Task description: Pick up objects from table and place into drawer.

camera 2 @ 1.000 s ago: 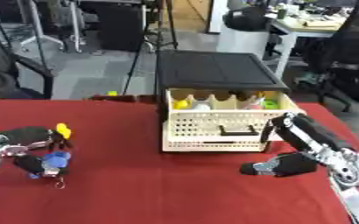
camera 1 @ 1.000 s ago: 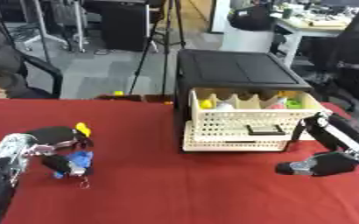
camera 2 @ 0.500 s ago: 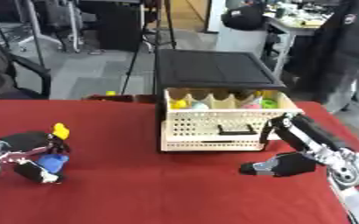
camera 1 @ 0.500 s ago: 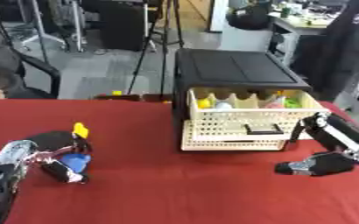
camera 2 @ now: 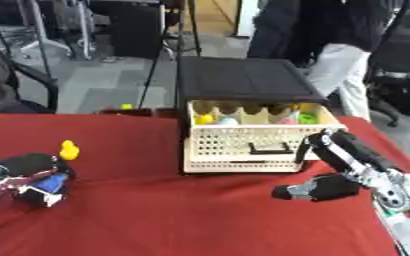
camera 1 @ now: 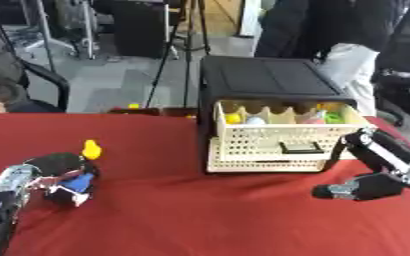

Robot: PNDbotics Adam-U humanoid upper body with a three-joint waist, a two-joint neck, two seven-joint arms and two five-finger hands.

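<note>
With the left hand (camera 1: 55, 170) curled round a blue object (camera 1: 77, 182), it may knock the yellow duck (camera 1: 91, 149) away; the right hand's (camera 2: 318, 187) fingers are closed, empty.

Black hand (camera 2: 324, 187), silver-jointed forearm (camera 1: 7, 182)

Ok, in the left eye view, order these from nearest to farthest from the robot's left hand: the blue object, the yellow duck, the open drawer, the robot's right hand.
1. Blue object: right at the left hand, at the table's left side.
2. Yellow duck: just above the hand.
3. Open drawer: centre-right, pulled out of the black cabinet.
4. Right hand: far right, below the drawer's corner.
</note>
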